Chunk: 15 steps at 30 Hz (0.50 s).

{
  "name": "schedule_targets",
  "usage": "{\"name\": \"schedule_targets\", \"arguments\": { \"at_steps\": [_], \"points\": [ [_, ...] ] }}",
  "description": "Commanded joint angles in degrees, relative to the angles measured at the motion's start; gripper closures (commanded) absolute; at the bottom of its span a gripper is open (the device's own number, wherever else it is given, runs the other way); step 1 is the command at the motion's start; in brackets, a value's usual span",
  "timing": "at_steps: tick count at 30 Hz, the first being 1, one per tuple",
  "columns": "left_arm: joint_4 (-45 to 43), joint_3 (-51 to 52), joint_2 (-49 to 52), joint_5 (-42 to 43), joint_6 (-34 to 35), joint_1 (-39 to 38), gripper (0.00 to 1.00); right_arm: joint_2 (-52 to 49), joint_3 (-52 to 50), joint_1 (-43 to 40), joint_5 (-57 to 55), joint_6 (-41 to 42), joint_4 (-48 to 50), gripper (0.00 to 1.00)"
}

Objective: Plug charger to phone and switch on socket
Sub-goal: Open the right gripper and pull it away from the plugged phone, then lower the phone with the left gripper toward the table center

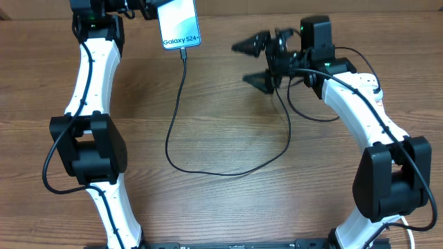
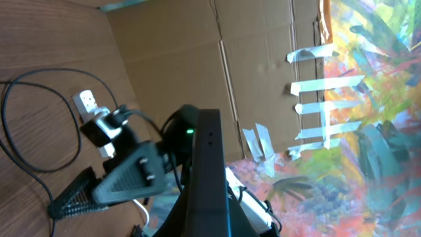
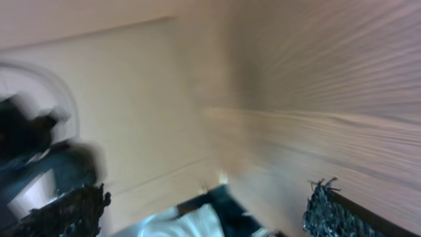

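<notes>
The phone (image 1: 179, 23), teal-screened with dark blue "Galaxy" lettering, is at the table's far edge. My left gripper (image 1: 147, 8) is shut on its left side. In the left wrist view the phone (image 2: 209, 178) shows edge-on as a dark slab. The charger (image 1: 173, 131), a thin black cable, is plugged into the phone's near end. It loops across the table and runs up under my right gripper (image 1: 252, 63). That gripper hangs open and holds nothing. Its view is blurred, and a white shape (image 3: 187, 225) lies below its fingertips (image 3: 69, 210). The socket shows only as a white block (image 2: 85, 100).
Brown cardboard (image 2: 197, 59) and a colourful painted sheet (image 2: 368, 118) stand beyond the table's right edge. Slack black cable (image 2: 20, 131) lies on the wood near the right arm (image 1: 360, 104). The left arm (image 1: 90, 83) runs down the table's left side.
</notes>
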<state>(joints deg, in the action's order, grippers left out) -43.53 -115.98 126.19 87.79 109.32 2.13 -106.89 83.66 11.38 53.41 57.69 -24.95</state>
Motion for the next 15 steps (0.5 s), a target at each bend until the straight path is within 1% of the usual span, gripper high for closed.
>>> {"name": "schedule_targets", "arguments": {
  "at_steps": [1, 4, 7, 11, 12, 14, 15],
  "points": [
    [-0.42, -1.14, -0.72, -0.7, -0.81, -0.07, 0.95, 1.03, 0.02, -0.55, -10.01, -11.39, -8.0, 0.0],
    [-0.42, -1.14, -0.72, -0.42, -2.43, -0.17, 0.95, 1.86, 0.02, -0.74, -18.12, -14.45, -16.65, 0.0],
    [-0.15, -1.11, -0.72, 0.22, -5.31, -0.44, 0.95, 3.8, 0.02, -0.92, -27.02, -15.21, -23.32, 0.0],
    [0.35, -0.72, -0.72, 1.29, -8.68, -1.2, 0.96, 8.33, 0.02, -0.92, -34.97, -15.82, -27.47, 0.0],
    [0.44, -0.42, -0.72, 1.9, -10.21, -1.51, 0.96, 10.73, 0.02, -0.92, -37.07, -15.85, -28.22, 0.0],
    [0.81, 0.28, -0.72, 2.4, -12.35, -1.92, 0.95, 13.88, 0.02, -0.92, -38.45, -16.31, -28.35, 0.0],
    [2.21, 1.18, -0.72, 2.47, -13.44, -2.21, 0.96, 17.33, 0.04, -0.92, -38.75, -17.33, -28.22, 0.0]
  ]
}}
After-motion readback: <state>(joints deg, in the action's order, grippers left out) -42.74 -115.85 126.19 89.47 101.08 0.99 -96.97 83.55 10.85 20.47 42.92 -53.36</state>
